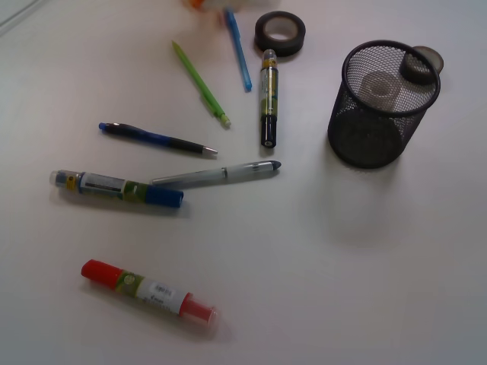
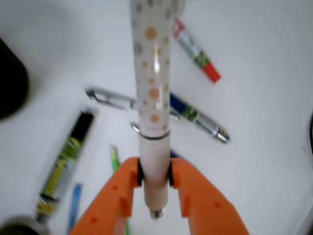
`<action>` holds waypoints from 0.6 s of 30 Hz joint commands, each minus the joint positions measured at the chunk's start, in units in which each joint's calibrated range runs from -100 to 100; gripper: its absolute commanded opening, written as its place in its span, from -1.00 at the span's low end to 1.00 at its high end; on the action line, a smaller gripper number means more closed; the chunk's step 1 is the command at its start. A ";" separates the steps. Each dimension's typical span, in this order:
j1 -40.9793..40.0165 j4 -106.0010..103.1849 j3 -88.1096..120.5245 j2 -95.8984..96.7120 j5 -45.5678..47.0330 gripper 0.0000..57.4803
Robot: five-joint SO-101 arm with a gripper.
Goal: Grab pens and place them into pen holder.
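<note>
A: While the gripper (image 2: 155,178) pinches the white pen (image 2: 152,73) near its clicker end, where's it sit?
B: Between the orange jaws, barrel sticking out ahead. Light, stiff, glossy, probably slips; grip nearer mid-barrel.
A: Around it?
B: Silver pen (image 2: 110,99) and blue-capped marker (image 2: 198,116) beyond the jaws, black marker (image 2: 66,164) beside. Pen holder (image 1: 383,103) well apart, nothing visibly blocking.

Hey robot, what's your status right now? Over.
Gripper shut on white dotted pen, lifted over the table. Pen holder upright, mouth open, no pens inside. Other pens lying loose on the table; nothing blocking.
</note>
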 commanded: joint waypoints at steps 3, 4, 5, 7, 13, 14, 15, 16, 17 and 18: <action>-11.12 -20.12 4.62 -6.96 -8.94 -0.99; -12.69 -25.55 7.16 -6.79 -10.01 -0.99; -14.19 -31.23 10.06 -6.28 -10.89 -0.99; -16.80 -43.31 16.67 -4.92 -12.55 -0.99; -22.11 -79.35 34.42 5.11 -17.24 -0.99; -22.79 -84.60 36.51 7.75 -17.88 -0.99; -23.31 -89.50 37.95 10.30 -18.46 -0.99; -23.83 -93.79 38.95 12.93 -18.95 -0.99; -24.21 -97.81 39.68 15.65 -19.39 -0.99; -24.66 -101.31 39.95 18.20 -19.73 -0.99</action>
